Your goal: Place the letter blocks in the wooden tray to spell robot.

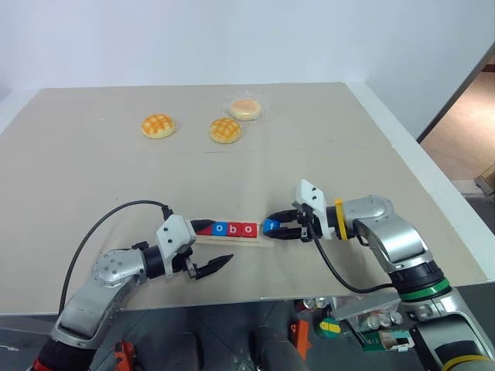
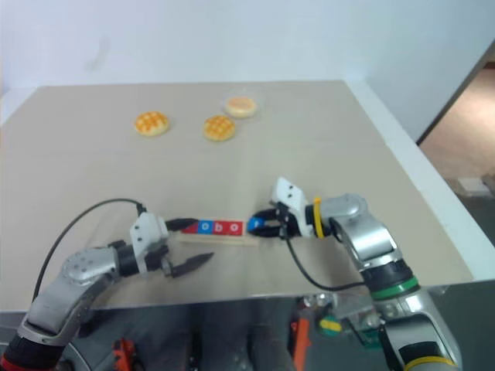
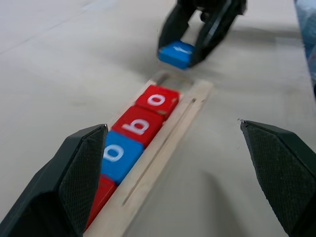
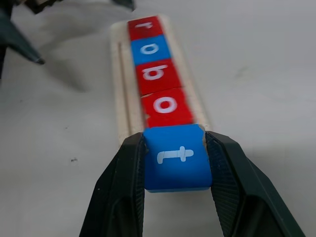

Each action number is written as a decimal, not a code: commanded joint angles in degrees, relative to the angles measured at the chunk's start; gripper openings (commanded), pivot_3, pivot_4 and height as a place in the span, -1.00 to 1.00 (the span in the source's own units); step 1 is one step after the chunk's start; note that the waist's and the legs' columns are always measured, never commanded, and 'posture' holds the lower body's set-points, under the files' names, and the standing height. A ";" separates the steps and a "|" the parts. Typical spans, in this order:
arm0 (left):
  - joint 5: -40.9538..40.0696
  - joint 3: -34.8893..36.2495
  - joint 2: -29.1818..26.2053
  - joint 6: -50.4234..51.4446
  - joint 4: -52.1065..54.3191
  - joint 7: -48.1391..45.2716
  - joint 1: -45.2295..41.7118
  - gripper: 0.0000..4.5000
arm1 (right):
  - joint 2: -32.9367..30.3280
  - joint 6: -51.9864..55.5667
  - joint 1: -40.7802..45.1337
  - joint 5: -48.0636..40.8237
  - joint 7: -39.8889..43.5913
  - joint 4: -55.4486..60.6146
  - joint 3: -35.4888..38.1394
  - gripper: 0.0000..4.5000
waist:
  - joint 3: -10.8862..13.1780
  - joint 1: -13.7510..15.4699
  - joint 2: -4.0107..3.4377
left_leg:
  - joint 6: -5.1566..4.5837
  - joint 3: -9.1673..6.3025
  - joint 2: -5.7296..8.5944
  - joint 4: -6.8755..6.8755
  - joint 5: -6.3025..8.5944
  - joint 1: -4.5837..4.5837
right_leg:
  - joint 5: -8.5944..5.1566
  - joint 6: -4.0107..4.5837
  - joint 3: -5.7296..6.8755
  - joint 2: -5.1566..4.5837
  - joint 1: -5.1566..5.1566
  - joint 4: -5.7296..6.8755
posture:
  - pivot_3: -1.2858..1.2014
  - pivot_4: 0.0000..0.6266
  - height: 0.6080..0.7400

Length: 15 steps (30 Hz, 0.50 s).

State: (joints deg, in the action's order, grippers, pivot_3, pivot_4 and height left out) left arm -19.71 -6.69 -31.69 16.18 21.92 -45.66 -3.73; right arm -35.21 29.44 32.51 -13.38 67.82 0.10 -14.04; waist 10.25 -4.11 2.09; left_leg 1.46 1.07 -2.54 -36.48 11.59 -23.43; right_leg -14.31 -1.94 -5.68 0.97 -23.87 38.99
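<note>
Tray (image 1: 232, 239): pale wood strip near the table's (image 1: 325, 154) front edge, between my two arms. Four tiles seated in its groove, reading r (image 4: 144, 25), o (image 4: 149, 49), b (image 4: 154, 73), o (image 4: 167, 105); the end slot nearest my right arm is empty.

Tile t (image 4: 177, 155): blue, pinched by its two opposite side edges in my right gripper (image 4: 176, 163), letter face up, held just off the tray's open end and, as far as I can judge, slightly above it.

Left gripper (image 3: 173, 163): fingers spread wide, holding nothing, hovering by the tray's r end.

Handling, as I judge it: tile is small, rigid and light, with smooth sides that could slip or twist under a slack pinch. Side edges are the right hold, leaving the base free to drop into the groove. The tray looks light enough to slide if nudged, so I would lower the tile, not push it.

Buns (image 1: 158, 125): three, at the far side, two of them close together.
</note>
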 commanded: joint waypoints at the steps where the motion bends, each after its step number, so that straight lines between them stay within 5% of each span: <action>1: 0.30 1.03 0.00 -0.59 1.63 0.73 0.08 1.00 | 0.30 -1.65 1.52 0.42 0.69 -0.38 -0.89 -0.43 | 0.00 -0.01 0.00 | 0.00 0.01 0.01 0.00 0.00 0.00 | 0.00 -0.01 0.00 -0.02 0.00 0.00 | 0.03 -0.52 1.00; 15: 0.82 0.95 -0.08 -0.61 2.87 2.02 1.69 1.00 | 2.59 -5.61 4.70 3.17 2.17 -6.65 -3.68 -0.43 | 0.00 -0.05 0.00 | 0.00 0.02 -0.02 0.00 0.00 0.03 | 0.03 0.02 -0.01 0.02 -0.01 0.00 | 0.03 -0.52 1.00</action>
State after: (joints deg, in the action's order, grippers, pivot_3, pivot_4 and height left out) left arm -18.96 -6.69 -31.68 16.18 22.80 -43.94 -2.32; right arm -32.59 24.39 35.67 -10.10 68.97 -7.08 -17.81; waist 10.25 -4.17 2.09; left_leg 1.46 1.10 -2.57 -36.48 11.59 -23.40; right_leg -14.28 -1.92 -5.70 0.99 -23.87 38.99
